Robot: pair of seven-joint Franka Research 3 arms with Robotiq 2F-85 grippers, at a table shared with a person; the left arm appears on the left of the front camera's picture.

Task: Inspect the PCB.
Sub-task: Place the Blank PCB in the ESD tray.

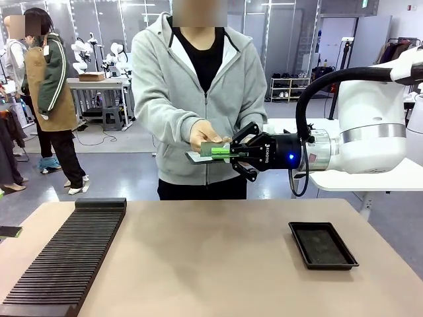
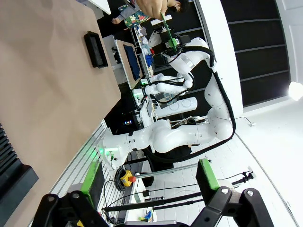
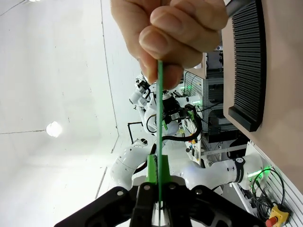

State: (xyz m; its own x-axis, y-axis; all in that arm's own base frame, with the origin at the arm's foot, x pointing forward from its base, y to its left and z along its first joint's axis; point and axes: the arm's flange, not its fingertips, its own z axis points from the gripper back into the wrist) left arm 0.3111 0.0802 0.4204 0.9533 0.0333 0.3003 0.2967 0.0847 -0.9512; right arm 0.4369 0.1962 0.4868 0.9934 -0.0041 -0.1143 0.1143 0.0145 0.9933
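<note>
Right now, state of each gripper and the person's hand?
Left gripper: open, empty.
Right gripper: shut on the thin flat green rectangular PCB.
Person's hand: pinching the PCB's far end.

Tan table [image 1: 211, 271] with a smooth, matte top, running across the whole front view. Carries two things, well apart, with bare surface between them. At the robot's left, near the front edge: a long black ribbed rack [image 1: 66, 257], made of many thin parallel ridges, lying flat and stretching away toward the far side, ending in a plain raised block. At the robot's right: a shallow black rectangular tray [image 1: 322, 246], flat on the top, set slightly askew to the table's edge, holding nothing.

From the left wrist: same table [image 2: 47, 94], tray [image 2: 96, 48] and rack [image 2: 12, 175]. From the right wrist: table [image 3: 284, 71] and rack [image 3: 246, 61].
</note>
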